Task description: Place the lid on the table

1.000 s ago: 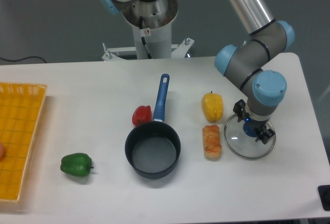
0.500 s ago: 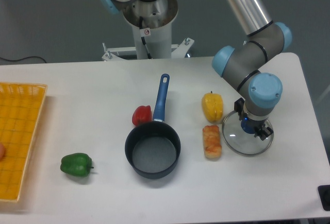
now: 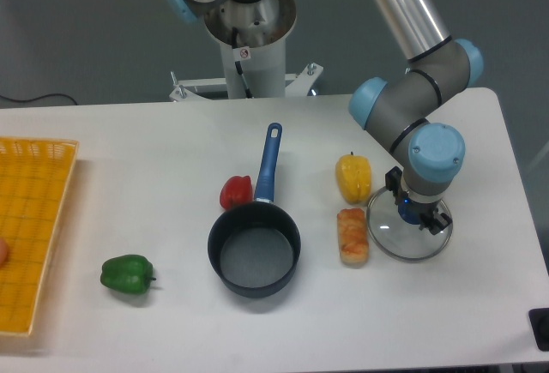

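On the worktop (image 3: 171,141) lie, from the left, one tray (image 3: 34,227), one green pepper (image 3: 127,273), one red pepper (image 3: 236,191), one saucepan (image 3: 255,248), one yellow pepper (image 3: 353,177), one bread roll (image 3: 352,236) and one lid (image 3: 403,237). The pincer (image 3: 417,215) sits over the lid's knob; its opening is hidden.

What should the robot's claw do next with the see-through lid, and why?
Probably close on the knob and lift straight up. The round clear glass lid with the blue knob looks to be lying flat on the white table, beside the bread-like piece, away from the dark saucepan. The claw sits right over the knob; its grip is hidden.
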`<action>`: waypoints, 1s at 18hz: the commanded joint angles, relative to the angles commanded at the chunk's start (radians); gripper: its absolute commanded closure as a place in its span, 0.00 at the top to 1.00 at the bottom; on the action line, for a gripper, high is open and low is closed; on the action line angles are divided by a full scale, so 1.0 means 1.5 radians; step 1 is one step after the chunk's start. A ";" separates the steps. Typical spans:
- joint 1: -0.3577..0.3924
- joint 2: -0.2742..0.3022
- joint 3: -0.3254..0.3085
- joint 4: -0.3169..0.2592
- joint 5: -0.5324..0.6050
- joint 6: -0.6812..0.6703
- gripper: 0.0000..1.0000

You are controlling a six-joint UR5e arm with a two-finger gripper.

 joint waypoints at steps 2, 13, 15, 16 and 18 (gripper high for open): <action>-0.002 -0.001 0.001 0.000 -0.001 -0.003 0.59; 0.006 0.022 0.015 0.000 -0.042 -0.002 0.59; 0.005 0.027 0.016 -0.001 -0.040 -0.003 0.59; 0.004 0.029 0.016 -0.001 -0.041 -0.003 0.59; 0.005 0.034 0.018 0.000 -0.043 -0.003 0.60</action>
